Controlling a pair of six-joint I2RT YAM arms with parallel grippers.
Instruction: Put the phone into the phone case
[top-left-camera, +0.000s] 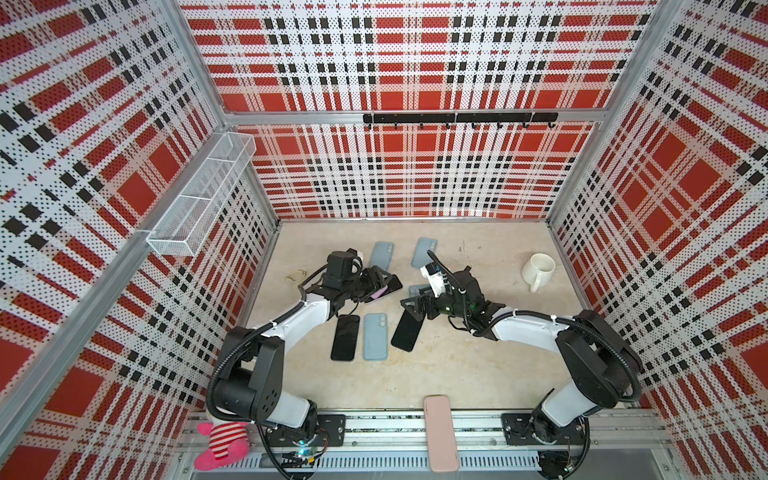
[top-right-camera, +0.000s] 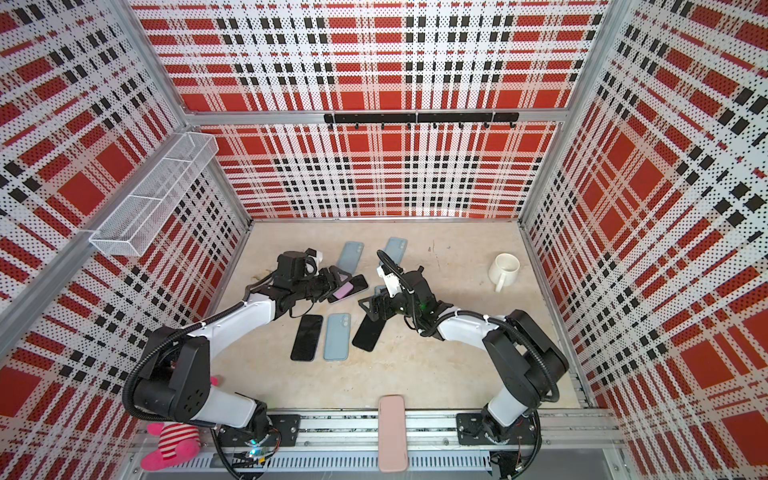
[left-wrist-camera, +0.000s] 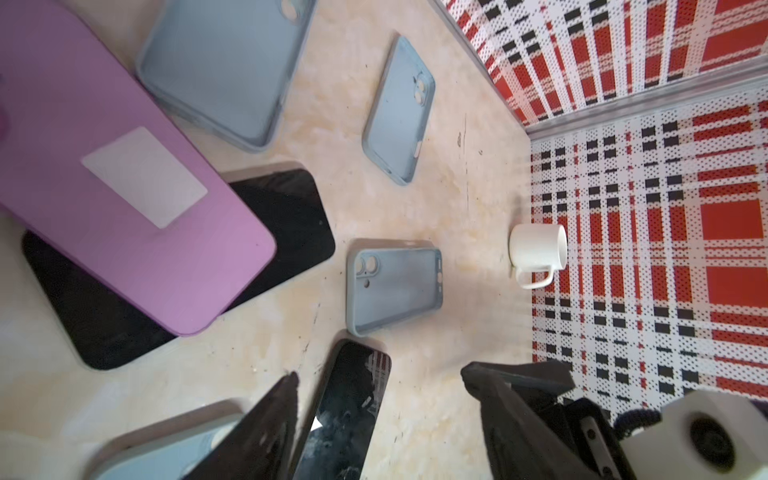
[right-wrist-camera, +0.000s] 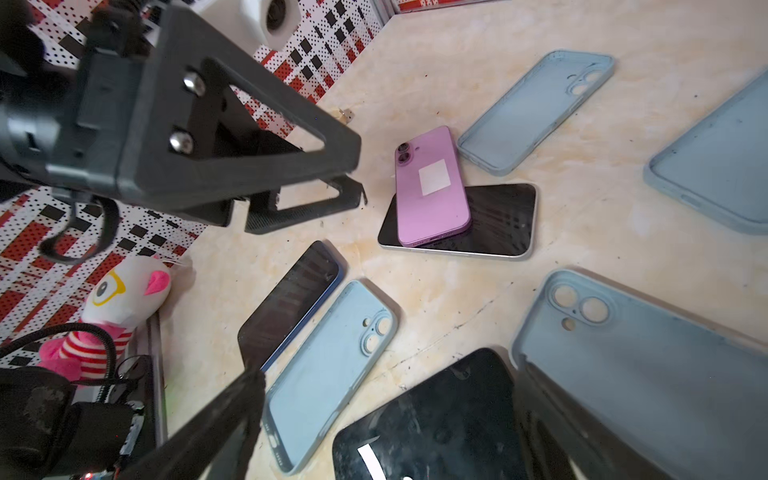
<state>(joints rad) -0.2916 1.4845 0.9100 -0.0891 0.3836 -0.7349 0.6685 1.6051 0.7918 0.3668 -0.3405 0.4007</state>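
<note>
In both top views the left arm (top-left-camera: 299, 318) rises from its base at the near edge of the counter (top-left-camera: 478, 374), folds at a raised elbow and stretches forward and inward, low over the counter, with its wrist turned toward the middle. The left gripper (left-wrist-camera: 380, 372) stands well open with nothing between its fingers. In the right wrist view their tips sit just beside the camera end of the purple phone (right-wrist-camera: 432, 212), apart from it. That phone lies back up, crosswise on a black-screened phone (right-wrist-camera: 503, 220) that lies face up. The right arm (top-left-camera: 536, 328) takes the mirrored pose: up from its base, bent at an elbow close to the right wall, forearm reaching inward so that the two grippers nearly face each other. The right gripper (right-wrist-camera: 387, 370) is spread wide and holds nothing. It hangs over the far end of another black phone (top-left-camera: 405, 334), which lies flat on the counter, with an empty blue case (right-wrist-camera: 636, 374) just beside it. Its fingers do not touch that phone. A second blue case (top-left-camera: 381, 253) and a third blue case (top-left-camera: 424, 251), both empty, lie farther back, beyond the purple phone.
</note>
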